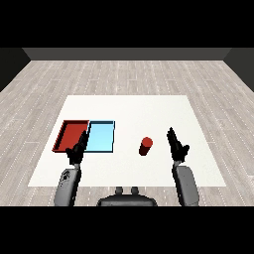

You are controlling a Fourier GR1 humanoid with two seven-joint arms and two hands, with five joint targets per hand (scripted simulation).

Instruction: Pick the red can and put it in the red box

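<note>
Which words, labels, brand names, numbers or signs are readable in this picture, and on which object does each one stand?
None can be read.
Red can: plain red, no label shows.
Red tray and light blue tray: no marks.
White table: no writing.
Left hand and right hand: no text shows.

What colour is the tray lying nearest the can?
Light blue. The tray sits between the red tray and the red can, clearest in the head view.

— How many trays do you see on the table [163,111]?
— Two: one red tray [71,134], one light blue tray [101,137].
— Cans?
— You have one red can [145,146].
</note>
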